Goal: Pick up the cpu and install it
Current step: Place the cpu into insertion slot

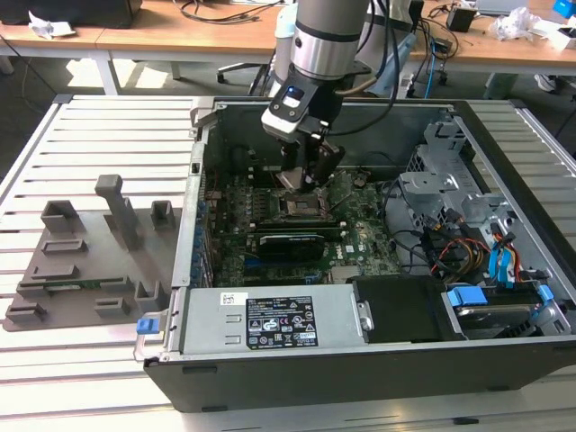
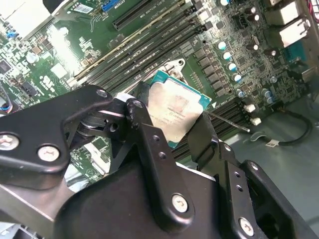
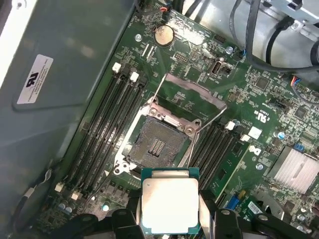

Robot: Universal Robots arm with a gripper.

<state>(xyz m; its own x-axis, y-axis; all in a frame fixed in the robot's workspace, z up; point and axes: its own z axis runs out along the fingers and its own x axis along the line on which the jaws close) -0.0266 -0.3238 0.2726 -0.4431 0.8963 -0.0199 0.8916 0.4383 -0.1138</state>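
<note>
**Grip on cpu (image 3: 169, 206) beside open socket (image 3: 157, 144)**

Your end effector (image 2: 174, 124) is pinching the cpu by two opposite edges. Its black fingers (image 2: 142, 117) press against either side, and the silvery metal top faces both wrist cameras. In the first wrist view the cpu sits between those fingers just beside the socket, overlapping one edge of its frame and not seated in it. The socket's dark contact field lies uncovered, with its metal retaining plate (image 3: 197, 92) swung up and open. Long memory slots (image 3: 104, 129) run along both sides of the socket on the green motherboard (image 3: 259, 114). In the exterior view you can see the arm reaching down into the open computer case (image 1: 360, 369), which lies on the slatted counter (image 1: 90, 135).
</note>
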